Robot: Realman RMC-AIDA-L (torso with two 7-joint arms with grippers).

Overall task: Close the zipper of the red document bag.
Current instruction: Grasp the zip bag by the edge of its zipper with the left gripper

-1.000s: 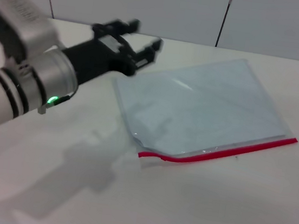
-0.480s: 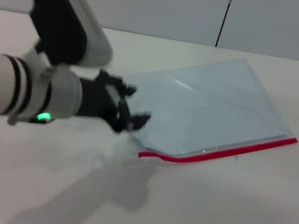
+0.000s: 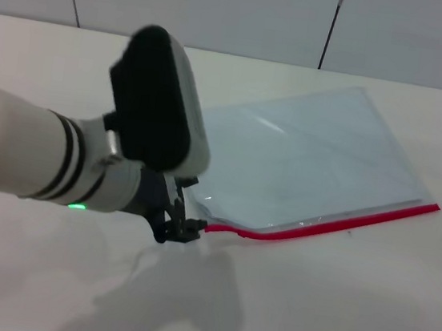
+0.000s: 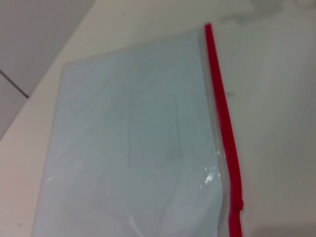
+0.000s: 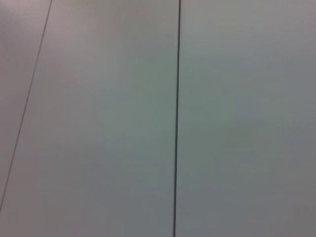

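Left gripper at the near-left end of the zipper

We saw the left gripper low beside the red document bag on the table; its zipper ran away rightward. The claw was partly apart. Right arm was unseen

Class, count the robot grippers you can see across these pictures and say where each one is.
1: the left gripper, low over the table at the left end of the zipper on the red document bag. The right gripper is out of view.
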